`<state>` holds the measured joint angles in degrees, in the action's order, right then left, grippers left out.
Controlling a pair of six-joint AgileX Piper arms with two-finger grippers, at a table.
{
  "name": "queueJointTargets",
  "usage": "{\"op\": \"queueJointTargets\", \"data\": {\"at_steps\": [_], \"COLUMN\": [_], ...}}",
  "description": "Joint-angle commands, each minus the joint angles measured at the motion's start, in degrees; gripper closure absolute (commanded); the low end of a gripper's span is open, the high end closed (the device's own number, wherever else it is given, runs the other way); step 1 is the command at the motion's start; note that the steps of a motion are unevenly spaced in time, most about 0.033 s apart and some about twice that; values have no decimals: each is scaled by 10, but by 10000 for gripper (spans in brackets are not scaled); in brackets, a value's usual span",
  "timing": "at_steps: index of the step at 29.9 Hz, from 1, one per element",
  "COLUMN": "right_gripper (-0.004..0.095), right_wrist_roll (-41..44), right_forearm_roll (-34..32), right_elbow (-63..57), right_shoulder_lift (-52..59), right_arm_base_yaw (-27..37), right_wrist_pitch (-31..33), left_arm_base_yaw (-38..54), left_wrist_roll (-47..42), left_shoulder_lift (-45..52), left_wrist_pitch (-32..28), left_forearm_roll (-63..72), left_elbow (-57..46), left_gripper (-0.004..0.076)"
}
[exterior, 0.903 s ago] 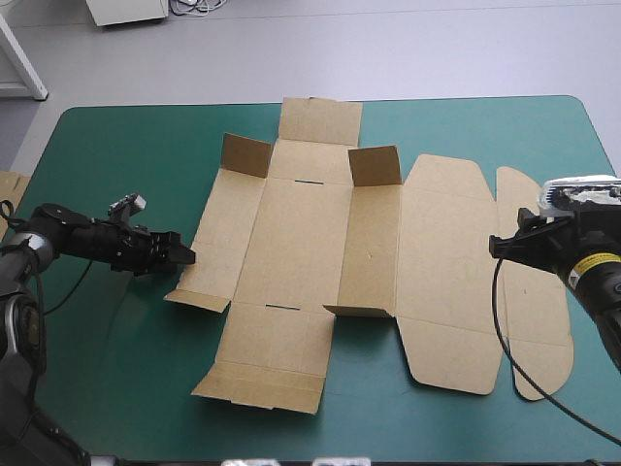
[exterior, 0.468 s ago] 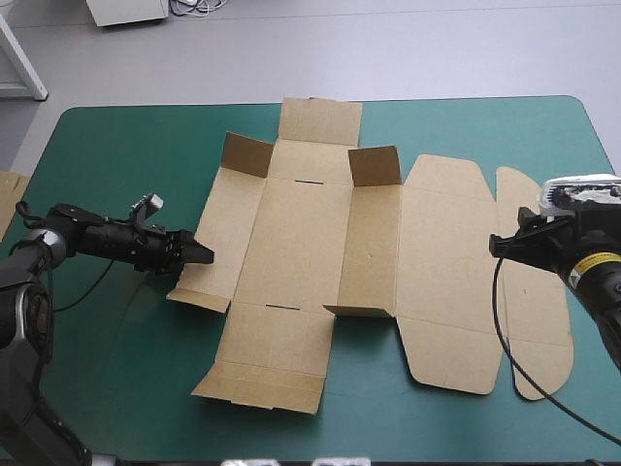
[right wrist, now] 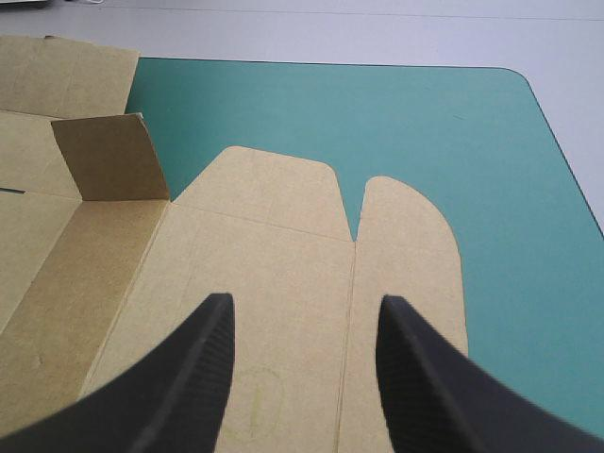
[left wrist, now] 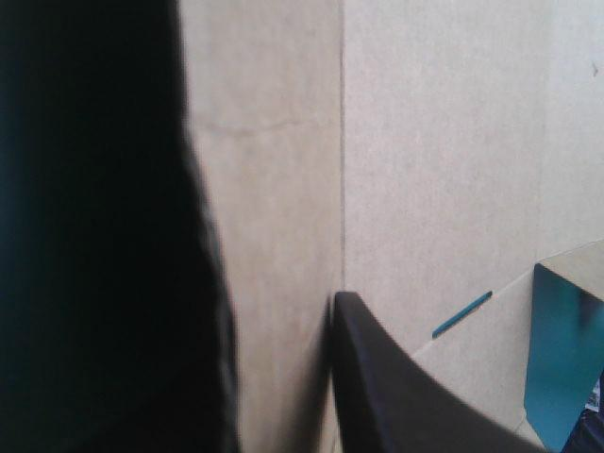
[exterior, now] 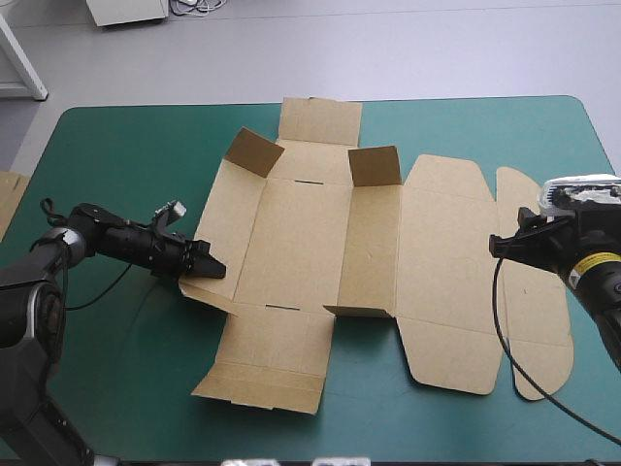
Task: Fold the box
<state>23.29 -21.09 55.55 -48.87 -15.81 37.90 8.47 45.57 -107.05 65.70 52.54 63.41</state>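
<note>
The left gripper [exterior: 212, 265] is pinching the left wall panel of the box [exterior: 291, 243], its fingers nearly together. The right gripper [right wrist: 302, 307] is hovering over the lid end with its fingers spread. The box is lying mid-table [exterior: 116, 155], its long axis running left to right and its rounded lid flaps pointing toward the right edge.

One of the left fingers [left wrist: 94, 236] a dark blur (box [left wrist: 425, 142] edge behind hidden)

**Bright, even light from above**

Evenly lit across the teal-green cover [exterior: 116, 155]. Soft, narrow shadows beneath the raised flaps of the box [exterior: 291, 243]. At the left gripper [exterior: 215, 268], seen close up, one black finger [left wrist: 94, 245] a near-featureless dark mass against pale board.
</note>
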Motion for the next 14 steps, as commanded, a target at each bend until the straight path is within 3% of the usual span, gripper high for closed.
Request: {"op": "queueJointTargets", "data": {"at_steps": [1, 14], "right_gripper": [467, 469], "right_wrist_roll": [-5, -6], "right_forearm_roll": [-14, -20], "right_elbow": [19, 19], "right_shoulder_lift": [2, 2], "right_arm_base_yaw": [2, 2], "right_wrist_pitch": [-36, -36], "left_arm_base_yaw": [-25, -35], "left_wrist_roll": [13, -35], "left_shoulder_lift": [20, 23], "left_wrist_pitch": [14, 56], "left_forearm_roll": [25, -38], "left_elbow": [15, 137], "left_gripper": [735, 734]}}
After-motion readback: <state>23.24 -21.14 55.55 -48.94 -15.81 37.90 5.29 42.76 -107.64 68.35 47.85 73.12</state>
